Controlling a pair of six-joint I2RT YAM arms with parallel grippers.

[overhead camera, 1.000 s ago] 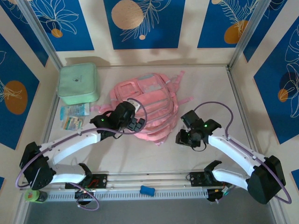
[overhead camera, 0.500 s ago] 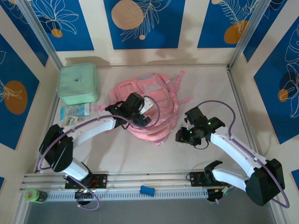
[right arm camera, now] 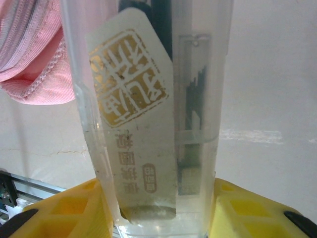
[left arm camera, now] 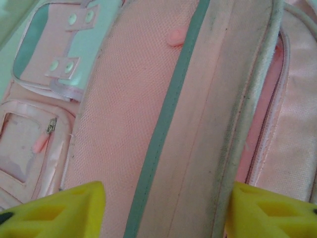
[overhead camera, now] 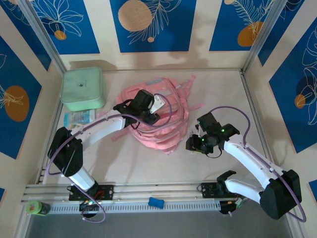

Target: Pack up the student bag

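Far left on the counter (overhead camera: 223, 94) I note a mint green square zip case (overhead camera: 82, 88), lying apart from the bag. At centre, the large soft pink fabric backpack (overhead camera: 166, 134) lies flat on the counter. My left pincer (left arm camera: 166, 208) sits over its middle, yellow fingers spread astride a pink mesh panel with grey-green trim. Just right of the backpack, my right pincer (right arm camera: 158, 198) pinches a clear plastic tube with a gold-stamped label (right arm camera: 148, 99).
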